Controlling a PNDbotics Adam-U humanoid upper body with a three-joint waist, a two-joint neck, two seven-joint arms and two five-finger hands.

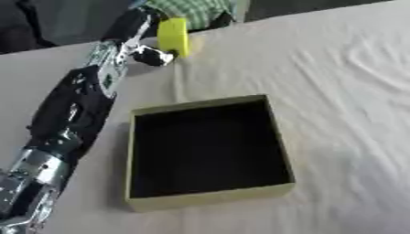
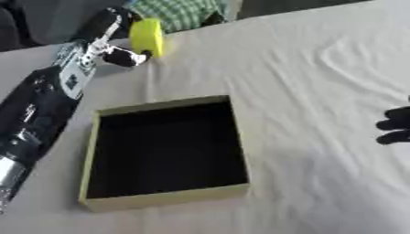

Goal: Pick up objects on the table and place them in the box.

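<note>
An olive cardboard box [image 1: 210,199] with a dark inside sits open on the white cloth, and nothing shows inside it. My left arm reaches far across the table's left side. My left hand [image 1: 142,34] is curled round a yellow block-shaped object [image 1: 173,36] near the far edge, the thumb in front of it. Whether the object rests on the cloth or is lifted, I cannot tell. My right hand [image 2: 396,124] shows only as dark fingertips at the right border of the right eye view.
The wrinkled white cloth [image 1: 344,91] covers the table to the right of the box. A person in a green checked garment [image 1: 192,8] sits at the far edge, just behind the yellow object.
</note>
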